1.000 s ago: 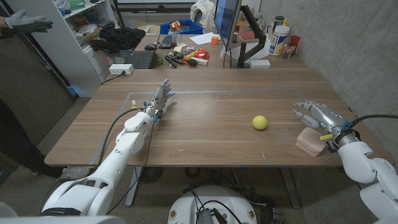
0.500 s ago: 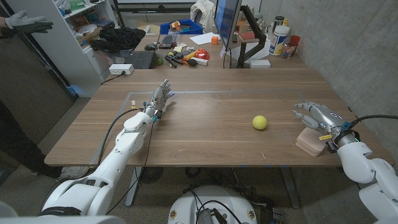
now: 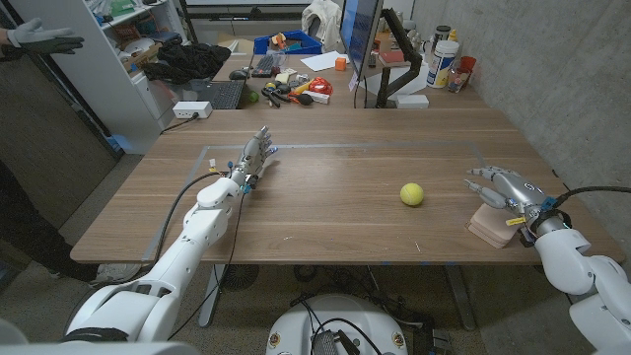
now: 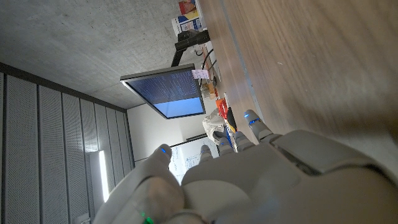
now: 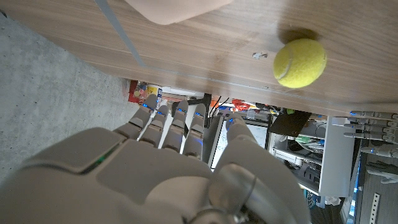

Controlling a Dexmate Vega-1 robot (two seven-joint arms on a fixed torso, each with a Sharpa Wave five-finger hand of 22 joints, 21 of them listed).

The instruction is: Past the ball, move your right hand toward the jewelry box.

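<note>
A yellow-green tennis ball [image 3: 412, 194] lies on the wooden table [image 3: 335, 187], right of the middle; it also shows as the ball [image 5: 300, 63] in the right wrist view. A pale pink jewelry box [image 3: 490, 225] sits near the table's right front edge. My right hand [image 3: 505, 186] hovers over the box's far side with fingers spread and nothing in it. The box [image 5: 177, 9] shows partly beyond my right hand [image 5: 168, 168] in that wrist view. My left hand [image 3: 254, 158] hovers over the table at the left, fingers extended, holding nothing.
Beyond the table stands a cluttered desk with a monitor [image 3: 357, 30], a blue bin [image 3: 288, 43], tools and bottles [image 3: 444, 54]. A person's gloved hand [image 3: 39, 37] shows at the far left. A concrete wall borders the right side.
My right hand has shifted slightly rightward and lower over the jewelry box. The ball and my left hand have stayed put.
</note>
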